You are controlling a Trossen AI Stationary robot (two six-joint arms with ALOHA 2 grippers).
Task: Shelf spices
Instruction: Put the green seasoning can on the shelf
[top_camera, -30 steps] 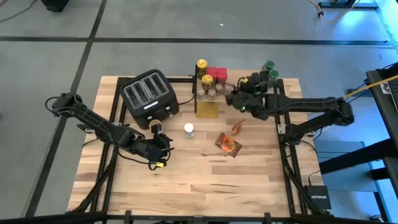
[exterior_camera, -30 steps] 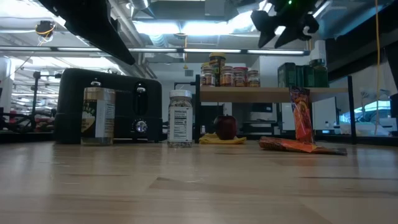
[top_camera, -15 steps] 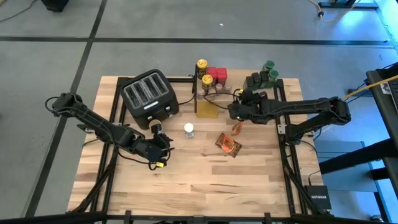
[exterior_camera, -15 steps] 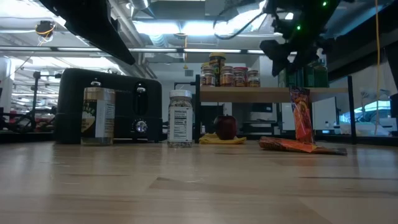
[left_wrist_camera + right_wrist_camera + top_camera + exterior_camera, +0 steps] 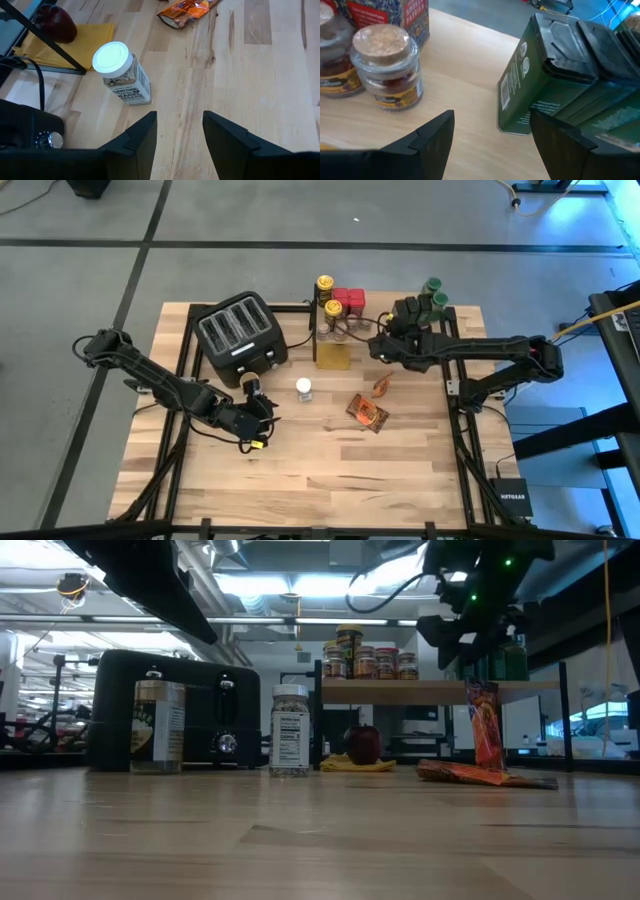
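Spices are sitting in two places for you: yellow- and red-lidded jars (image 5: 338, 304) and green tins (image 5: 547, 75) on the shelf (image 5: 440, 690), while a white-lidded jar (image 5: 121, 73) of pale flakes, a tan-lidded jar (image 5: 159, 726) and foil packets (image 5: 367, 412) are lying on the table (image 5: 330, 470). Your right gripper (image 5: 378, 347) is hovering over the shelf, jaws apart and empty. Your left gripper (image 5: 178, 137) is waiting near the toaster (image 5: 240, 335), fingers spread, gripping nothing.

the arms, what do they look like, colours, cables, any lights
Both arms are black, slim and jointed. The left end effector has a yellow spot near its tip; the right end effector has broad, flat black fingers. A thin dark cable loops off it, with small green lights glowing.
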